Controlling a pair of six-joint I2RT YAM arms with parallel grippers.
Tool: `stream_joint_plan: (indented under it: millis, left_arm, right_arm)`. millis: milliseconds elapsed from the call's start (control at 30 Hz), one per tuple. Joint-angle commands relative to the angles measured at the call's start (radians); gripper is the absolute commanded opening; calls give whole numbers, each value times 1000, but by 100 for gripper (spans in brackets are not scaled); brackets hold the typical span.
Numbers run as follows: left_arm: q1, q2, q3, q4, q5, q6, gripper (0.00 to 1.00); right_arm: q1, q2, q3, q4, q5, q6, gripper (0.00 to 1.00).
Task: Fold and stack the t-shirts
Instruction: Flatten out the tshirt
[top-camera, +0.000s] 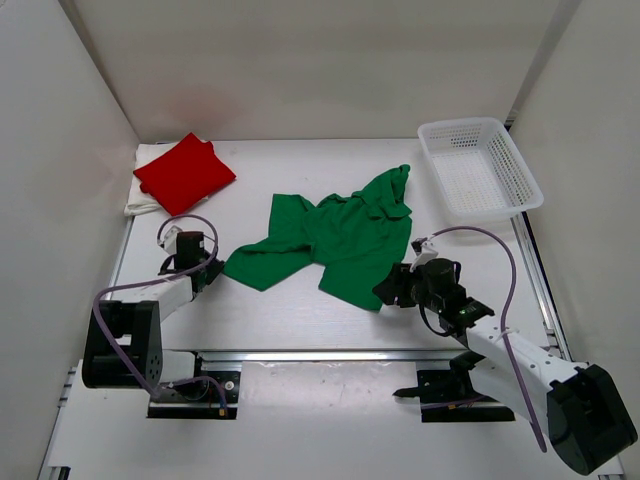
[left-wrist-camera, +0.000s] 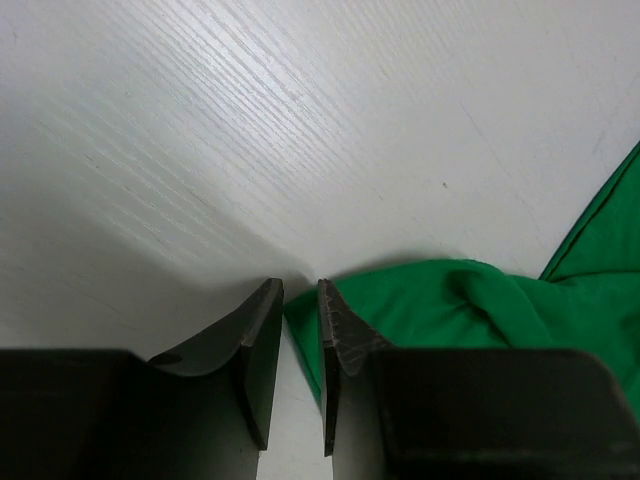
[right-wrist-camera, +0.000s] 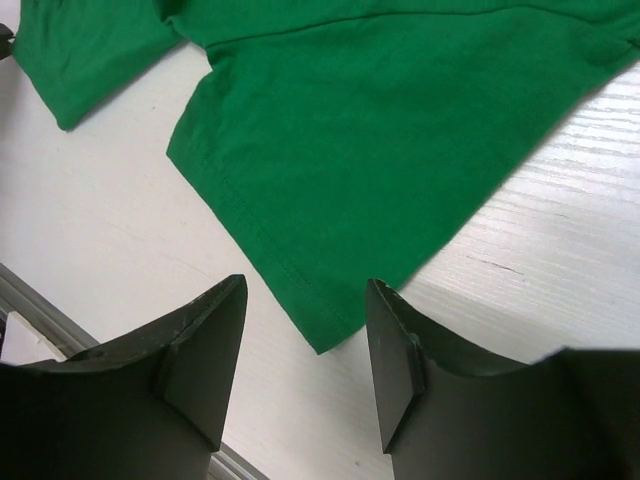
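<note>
The green t-shirt (top-camera: 330, 235) lies crumpled and spread in the middle of the table. My left gripper (top-camera: 212, 268) is low at its left corner. In the left wrist view the jaws (left-wrist-camera: 298, 288) stand a narrow gap apart, with the edge of the green cloth (left-wrist-camera: 480, 310) between them and bare table showing in the gap. My right gripper (top-camera: 385, 290) is partly open at the shirt's near corner, and that hemmed corner (right-wrist-camera: 360, 130) points in between the fingers (right-wrist-camera: 305, 290). The red t-shirt (top-camera: 183, 172) lies folded at the back left on the cream-white t-shirt (top-camera: 140, 195).
A white mesh basket (top-camera: 478, 167) stands at the back right. A metal rail (top-camera: 330, 355) runs along the near edge between the arm bases. White walls close in the table on three sides.
</note>
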Motion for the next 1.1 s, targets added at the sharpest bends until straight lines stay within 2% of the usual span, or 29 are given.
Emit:
stream_joint_plan:
  millis: [0,167,400,500,700,867,967,1067]
  left_arm:
    - [-16,22,20,-53,-29,42,33]
    - [-29,16,24,-90,-39,49,36]
    - [-59,36,54,-122,-57,72,34]
    - [-75,57,81,-151,-72,86,28]
    - [-79,80,100,-167,-77,98,25]
    - [-78,87,103,-158,-69,100,1]
    - [-76,80,119,-156,-37,95,0]
    - [-124,39,164,-161,-51,101,0]
  right_arm:
    - [5,-29,12,53,12,5,49]
    - [-4,-34,15,47,4,3,49]
    - [-15,-69,9,41,-2,5,49]
    - [-27,-80,12,36,0,9,49]
    - [-47,-123,3,31,-13,15,49]
    - [-62,-121,-13,33,-22,14,49]
    - [-70,-109,-25,-2,16,18,49]
    - [-73,-75,-16,-45,52,11,49]
